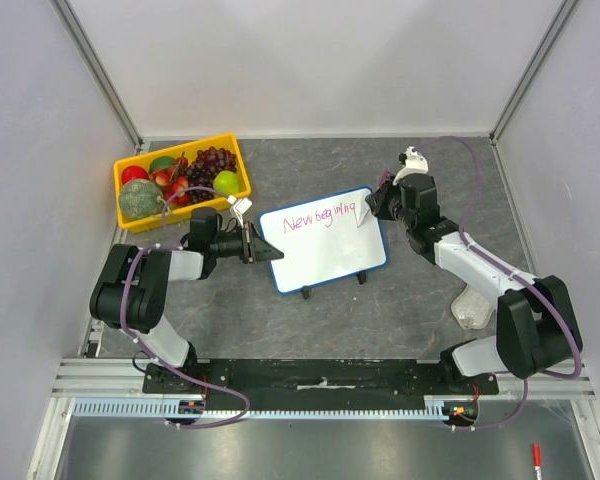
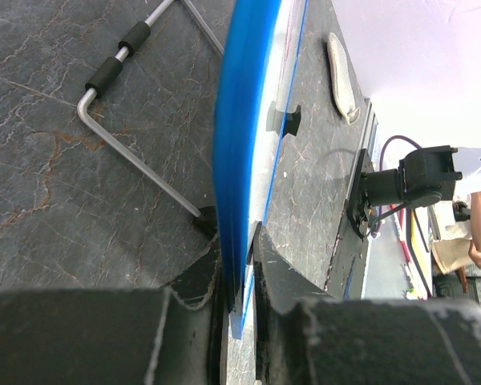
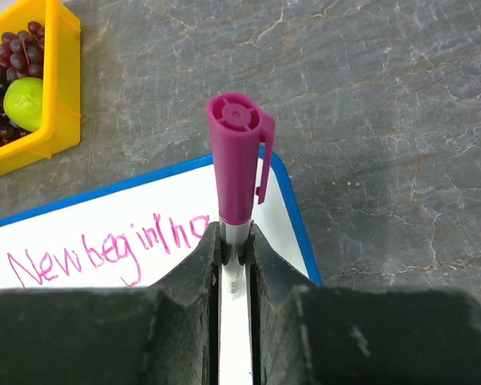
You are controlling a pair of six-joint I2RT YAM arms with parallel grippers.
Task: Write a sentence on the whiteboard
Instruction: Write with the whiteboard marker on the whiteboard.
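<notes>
The whiteboard (image 1: 325, 255) stands tilted on its feet at mid-table, blue-framed. Its left edge (image 2: 239, 120) is pinched between the jaws of my left gripper (image 2: 239, 249), which is shut on it (image 1: 263, 247). The sentence (image 1: 320, 216) is pink handwriting on one line, reading roughly "New beginning" (image 3: 104, 253). My right gripper (image 3: 236, 237) is shut on a marker (image 3: 239, 160) with a magenta cap on its back end. It hovers over the board's upper right corner (image 1: 365, 210), at the end of the writing. The marker's tip is hidden.
A yellow tray (image 1: 180, 147) of fruit sits at the back left, close to the left arm. A clear crumpled object (image 1: 472, 305) lies by the right arm. A red pen (image 1: 536, 458) rests off the table, front right. The board's wire stand (image 2: 136, 160) juts out behind it.
</notes>
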